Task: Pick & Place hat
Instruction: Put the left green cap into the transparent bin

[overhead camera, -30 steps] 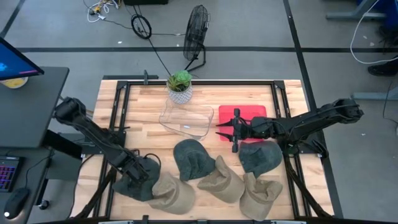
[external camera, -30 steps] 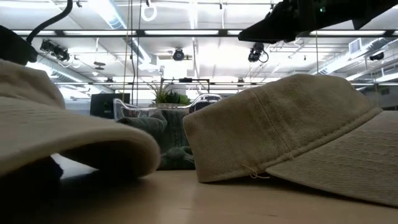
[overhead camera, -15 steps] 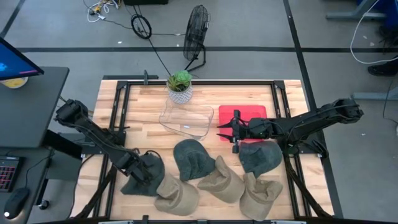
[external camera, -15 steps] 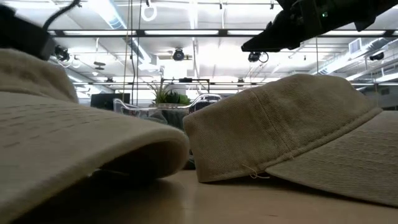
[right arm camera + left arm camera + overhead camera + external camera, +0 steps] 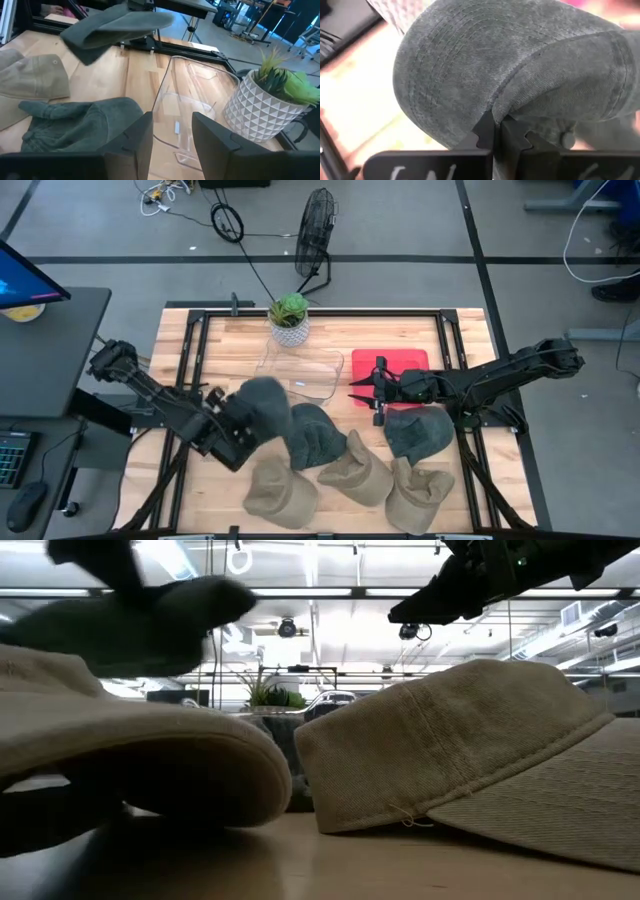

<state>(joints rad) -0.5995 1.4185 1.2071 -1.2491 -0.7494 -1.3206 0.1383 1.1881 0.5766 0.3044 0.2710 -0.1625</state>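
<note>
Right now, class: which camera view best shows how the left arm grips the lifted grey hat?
The left wrist view: the left gripper has its jaws shut on the grey hat at the brim's edge. The high view shows the hat raised beside the clear tray; the low view shows a blurred dark shape; the right wrist view shows it far off.

Wooden table (image 5: 225, 345): tan hats (image 5: 280, 492), green hats (image 5: 418, 432), clear tray (image 5: 300, 374), plant pot (image 5: 289, 330).

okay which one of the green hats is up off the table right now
The grey-green hat pinched by its brim in the left gripper. It hangs above the table's left side, while the other two green hats lie flat on the wood.
</note>
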